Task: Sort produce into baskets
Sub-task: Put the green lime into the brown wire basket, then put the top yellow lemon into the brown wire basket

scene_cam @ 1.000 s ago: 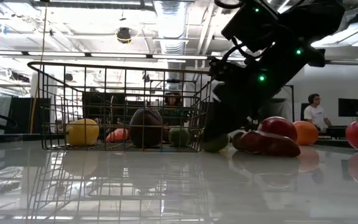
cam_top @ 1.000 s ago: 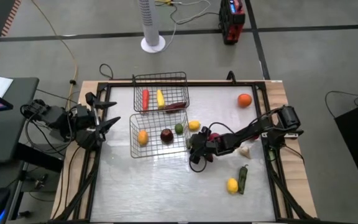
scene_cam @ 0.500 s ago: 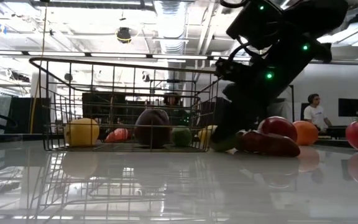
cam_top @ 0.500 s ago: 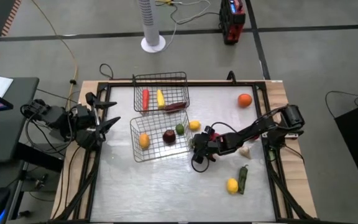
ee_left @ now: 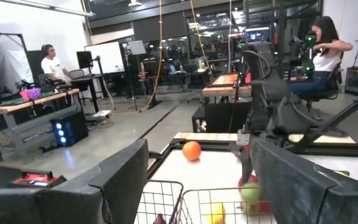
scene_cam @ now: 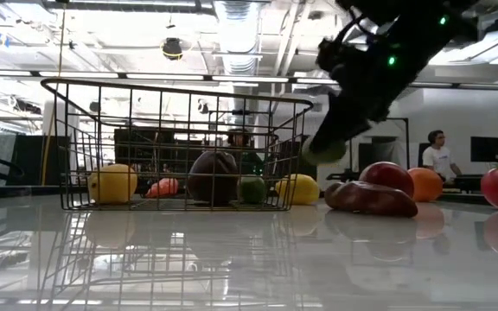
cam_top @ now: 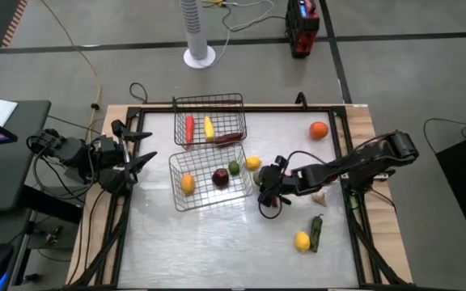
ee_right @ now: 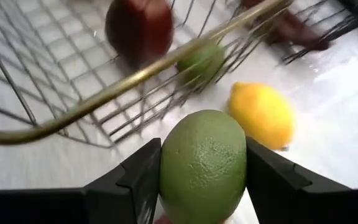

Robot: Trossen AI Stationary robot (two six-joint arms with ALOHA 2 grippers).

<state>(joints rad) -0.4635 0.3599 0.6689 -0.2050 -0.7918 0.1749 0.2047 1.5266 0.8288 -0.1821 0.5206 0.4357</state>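
Lime (ee_right: pixel 202 165) clamped between the two fingers of the right pincer (cam_top: pixel 267 184), raised clear of the surface (cam_top: pixel 217 242) just outside the near basket (cam_top: pixel 209 198), on the side that faces the right arm. In the low view the same lime (scene_cam: pixel 325 151) hangs at about half the height of that basket, with nothing under it.

Near basket contents: an orange-yellow fruit (cam_top: pixel 186 182), a dark red apple (cam_top: pixel 219 177) and a second, smaller lime (cam_top: pixel 233 168). A lemon (cam_top: pixel 253 162) lies on the surface against the basket's outer wall, close to the held lime.

Far basket (cam_top: pixel 209 101), touching the near basket on the side away from the camera of the low view: a red piece (cam_top: pixel 188 128), a yellow piece (cam_top: pixel 209 128) and a dark red chili (cam_top: pixel 226 138).

Loose produce beyond the right pincer from the near basket: an orange (cam_top: pixel 319 129) near the surface's far corner, a second lemon (cam_top: pixel 302 240) with a dark green piece (cam_top: pixel 316 233) just beside it, and a pale piece (cam_top: pixel 320 195) next to the right arm. The low view also shows a red apple (scene_cam: pixel 387 175) and a dark red piece (scene_cam: pixel 370 199) lying on the surface past the held lime.

Left pincer (cam_top: pixel 140 158): fingers apart, holding nothing, off the surface's edge on the opposite side of the near basket from the right pincer.
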